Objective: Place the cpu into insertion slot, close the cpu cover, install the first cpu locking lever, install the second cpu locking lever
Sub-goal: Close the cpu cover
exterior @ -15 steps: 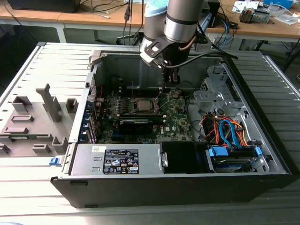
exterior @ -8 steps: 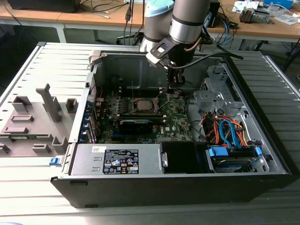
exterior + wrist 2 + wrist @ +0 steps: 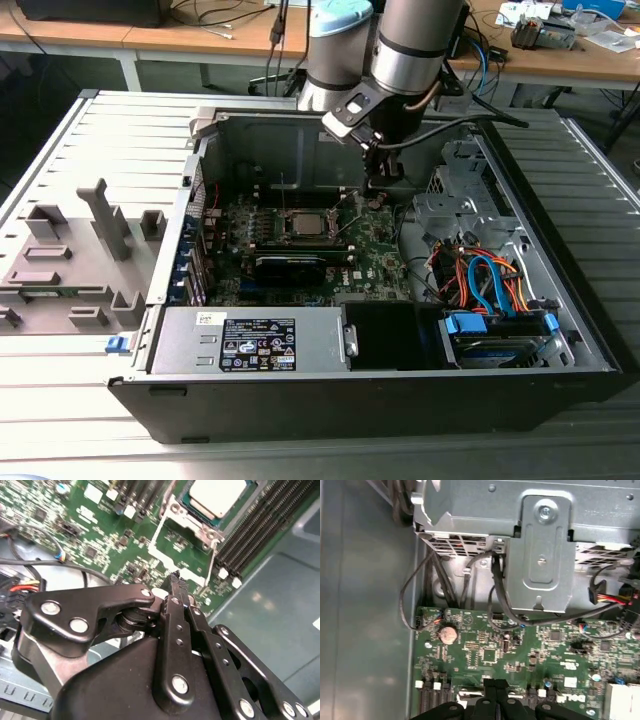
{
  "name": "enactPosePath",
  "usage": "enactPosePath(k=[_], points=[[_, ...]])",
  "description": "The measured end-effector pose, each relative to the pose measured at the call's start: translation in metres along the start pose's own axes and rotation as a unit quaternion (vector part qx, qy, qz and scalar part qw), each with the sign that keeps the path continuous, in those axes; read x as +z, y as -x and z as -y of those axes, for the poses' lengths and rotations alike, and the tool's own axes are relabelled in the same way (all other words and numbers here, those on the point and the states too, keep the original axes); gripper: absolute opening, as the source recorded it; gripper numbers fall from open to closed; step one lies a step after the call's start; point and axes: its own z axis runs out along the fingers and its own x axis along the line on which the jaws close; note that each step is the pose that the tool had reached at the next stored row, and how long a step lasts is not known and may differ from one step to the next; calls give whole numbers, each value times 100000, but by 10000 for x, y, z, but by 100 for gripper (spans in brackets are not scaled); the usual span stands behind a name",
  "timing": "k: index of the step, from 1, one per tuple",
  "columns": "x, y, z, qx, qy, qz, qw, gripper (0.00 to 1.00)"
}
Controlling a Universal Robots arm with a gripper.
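Gripper is down inside the open computer case, low over the green motherboard. In both wrist views the fingers are pressed together, and nothing can be seen between them.

The cpu is beyond the fingertips and well apart from them. It lies flat in the insertion slot, silver top up. The cpu cover stands open, tilted up from the socket edge on the gripper's side.

A thin metal lever rod runs along the socket edge on one side. The free edge of the raised cpu cover is the socket part nearest the tips. The tips are near it but I see no contact.

Edges and room:
- Long black memory slots flank the socket on its far side from the hand. Just past them is the grey case wall.
- On the other side of the hand stands the steel drive cage. Black cables drop from it to the board edge.
- A coin cell sits near that edge.
- In the exterior view the gripper is to the exterior view's right of the socket. Open board lies between them, and the cage is close behind the hand.
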Motion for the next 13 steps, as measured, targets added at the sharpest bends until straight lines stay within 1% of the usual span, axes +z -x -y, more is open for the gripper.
enactPosePath(k=[2, 4, 6, 9, 11, 13], points=[[5, 2, -29, 0, -73, -63, 100000, 11], [8, 6, -78, -5, -183, -69, 100000, 11], [13, 8, -98, -3, -249, -68, 100000, 11], [45, 9, -110, 0, -403, -81, 99999, 11], [92, 11, -132, 1, -624, -98, 99998, 11], [122, 12, -143, 9, -733, -106, 99997, 11]])
